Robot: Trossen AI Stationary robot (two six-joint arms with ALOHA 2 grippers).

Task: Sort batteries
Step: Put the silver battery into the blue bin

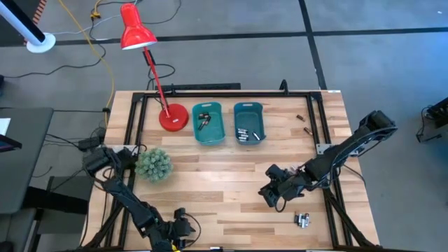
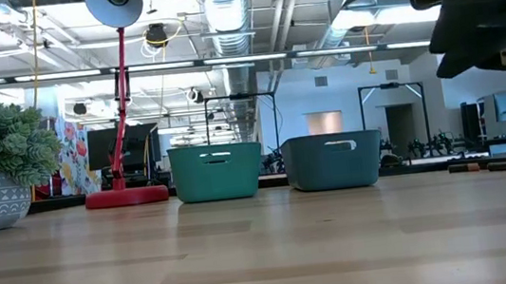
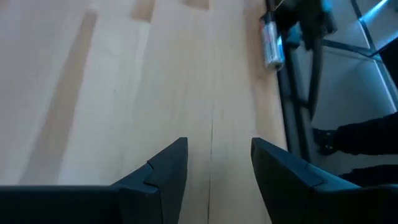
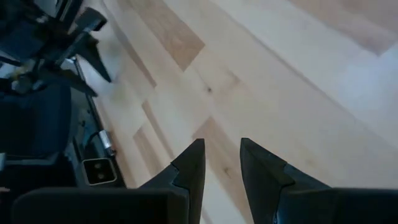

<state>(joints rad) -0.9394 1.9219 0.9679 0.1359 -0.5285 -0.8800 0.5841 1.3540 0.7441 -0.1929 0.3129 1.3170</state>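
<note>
the right gripper (image 1: 269,196) hangs open and empty above the table (image 1: 231,175); the batteries (image 1: 302,220) near the front right corner are best approached low and centred.

Robotics lab or workshop, open-plan industrial hall. Exposed silver ducts (image 2: 224,11) and pipes under a bare ceiling, strip lights, grey concrete floor (image 1: 231,63) with loose cables (image 1: 98,49). Butcher-block tabletop (image 1: 224,175) on a black metal frame (image 1: 133,119). More black frame rigs (image 2: 393,116) stand far beyond the jaws, across the hall.
</note>
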